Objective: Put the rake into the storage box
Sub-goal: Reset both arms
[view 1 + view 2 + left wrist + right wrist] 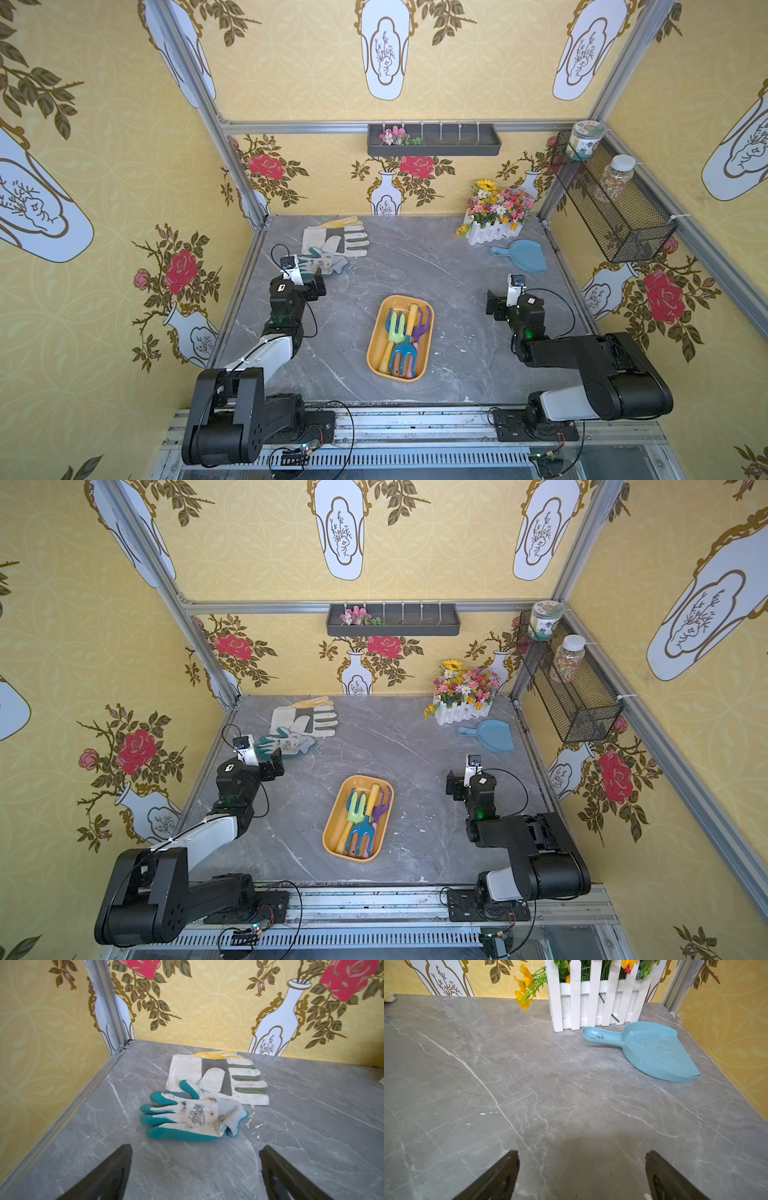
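Two tools spread wide, nothing grabbed
Left tool [195, 1148] and right tool [581, 1153] well apart from yellow box [374, 338]; purple rake [420, 328] inside among other hand tools [401, 347].

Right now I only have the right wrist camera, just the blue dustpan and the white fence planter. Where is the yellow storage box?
Observer: The storage box lies in the middle of the table, nearer the robot's base than the dustpan.
Operator: Is the rake in it already?
Observer: Several colourful hand tools lie in it; the purple clawed tool among them looks most like a rake.
Operator: What about the left pincer?
Observer: The left pincer is open and empty, facing the teal glove on the table's far left.
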`<state>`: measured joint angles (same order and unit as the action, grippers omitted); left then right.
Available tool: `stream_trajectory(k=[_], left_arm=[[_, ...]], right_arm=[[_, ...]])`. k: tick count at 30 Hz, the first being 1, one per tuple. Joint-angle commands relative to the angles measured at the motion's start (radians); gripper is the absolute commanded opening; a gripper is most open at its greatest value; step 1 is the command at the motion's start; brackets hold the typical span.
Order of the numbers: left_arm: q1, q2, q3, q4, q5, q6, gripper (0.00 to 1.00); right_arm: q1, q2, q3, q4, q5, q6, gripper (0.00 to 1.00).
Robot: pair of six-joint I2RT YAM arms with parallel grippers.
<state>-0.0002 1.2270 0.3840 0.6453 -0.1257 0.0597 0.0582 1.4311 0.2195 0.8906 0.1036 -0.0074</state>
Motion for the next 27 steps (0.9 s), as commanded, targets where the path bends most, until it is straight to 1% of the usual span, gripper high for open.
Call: stream_trajectory(k=[1,3,5,6,9,10,11,12,13,16,19,22,23,24,25,27], left_arm=[[0.000,-0.017,-0.028,-0.003,0.098,0.006,1.00],[0.002,0.007,-0.044,0.003,0.114,-0.004,1.00],[0.001,0.029,-0.056,0.049,0.111,-0.007,1.00],[0.002,0.040,-0.051,0.037,0.100,-0.013,1.00],[0.003,0.085,-0.113,0.152,0.097,-0.009,1.00],[0.010,0.093,-0.132,0.219,0.088,-0.016,1.00],[0.034,0.075,-0.141,0.205,0.100,-0.040,1.00],[0.054,0.065,-0.173,0.244,0.119,-0.055,1.00],[0.060,0.065,-0.214,0.332,0.127,-0.059,1.00],[0.064,0.063,-0.249,0.386,0.150,-0.053,1.00],[0.072,0.107,-0.277,0.465,0.132,-0.069,1.00],[0.072,0.104,-0.287,0.481,0.110,-0.075,1.00],[0.068,0.112,-0.291,0.504,0.064,-0.080,1.00],[0.050,0.120,-0.286,0.510,-0.043,-0.106,1.00],[0.040,0.121,-0.288,0.518,-0.070,-0.101,1.00],[0.033,0.113,-0.296,0.524,-0.072,-0.095,1.00]], right_arm=[[0.000,0.001,0.001,0.039,-0.012,-0.004,0.97],[0.002,0.002,0.001,0.039,-0.012,-0.004,0.97],[0.001,0.003,0.001,0.039,-0.012,-0.004,0.97],[0.001,0.001,0.001,0.039,-0.012,-0.005,0.97],[0.001,0.000,0.001,0.039,-0.012,-0.004,0.97],[0.000,0.002,0.001,0.039,-0.012,-0.004,0.97],[0.001,0.002,0.002,0.039,-0.012,-0.003,0.97],[-0.001,0.002,0.003,0.038,-0.010,-0.004,0.97],[0.000,0.002,0.003,0.038,-0.011,-0.003,0.97],[0.000,0.002,0.002,0.038,-0.011,-0.003,0.97],[-0.001,0.000,0.001,0.039,-0.012,-0.003,0.97],[-0.001,0.002,0.004,0.034,-0.014,-0.002,0.97],[-0.003,0.002,0.006,0.033,-0.016,-0.002,0.97],[-0.003,0.001,0.006,0.031,-0.017,-0.002,0.97],[-0.004,0.001,0.007,0.030,-0.018,-0.002,0.97],[-0.003,0.001,0.006,0.029,-0.017,-0.002,0.97]])
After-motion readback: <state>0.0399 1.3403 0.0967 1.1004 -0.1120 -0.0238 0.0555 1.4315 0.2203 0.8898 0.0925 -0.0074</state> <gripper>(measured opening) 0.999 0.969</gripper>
